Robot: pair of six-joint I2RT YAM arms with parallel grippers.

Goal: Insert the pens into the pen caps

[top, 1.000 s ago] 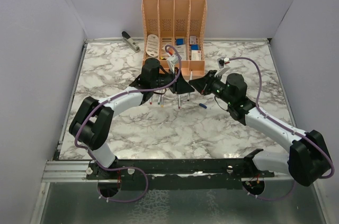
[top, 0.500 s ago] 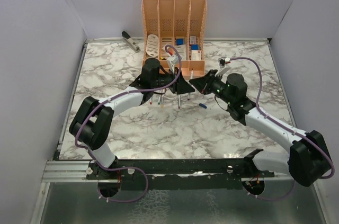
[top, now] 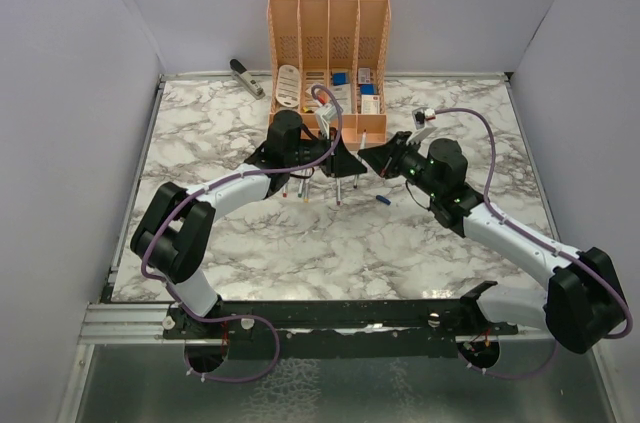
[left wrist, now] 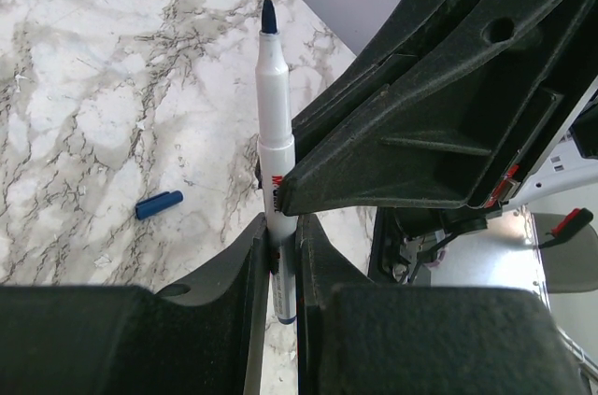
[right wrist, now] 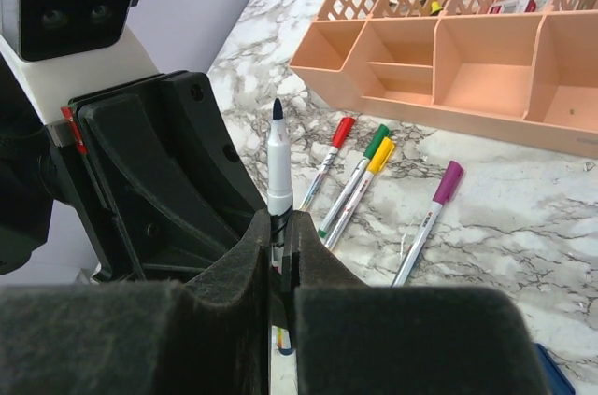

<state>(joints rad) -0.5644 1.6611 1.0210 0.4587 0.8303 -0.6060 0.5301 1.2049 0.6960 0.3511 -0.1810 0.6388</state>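
Note:
A white pen (left wrist: pixel 273 115) with a bare dark-blue tip is held up off the table where my two grippers meet. My left gripper (left wrist: pixel 278 227) is shut on its lower barrel. My right gripper (right wrist: pixel 277 222) is shut on the same pen (right wrist: pixel 278 171), tip pointing up. In the top view the left gripper (top: pixel 345 165) and the right gripper (top: pixel 372 163) touch nose to nose. The loose blue cap (left wrist: pixel 159 204) lies on the marble, also seen in the top view (top: pixel 382 200). Capped pens lie on the table: red (right wrist: pixel 329 157), green (right wrist: pixel 360 171), yellow (right wrist: pixel 372 171), purple (right wrist: pixel 430 218).
An orange desk organizer (top: pixel 328 43) stands at the back centre, just behind the grippers; its open trays show in the right wrist view (right wrist: pixel 448 68). A black-and-silver stapler (top: pixel 246 77) lies at the back left. White walls enclose the marble table (top: pixel 320 243).

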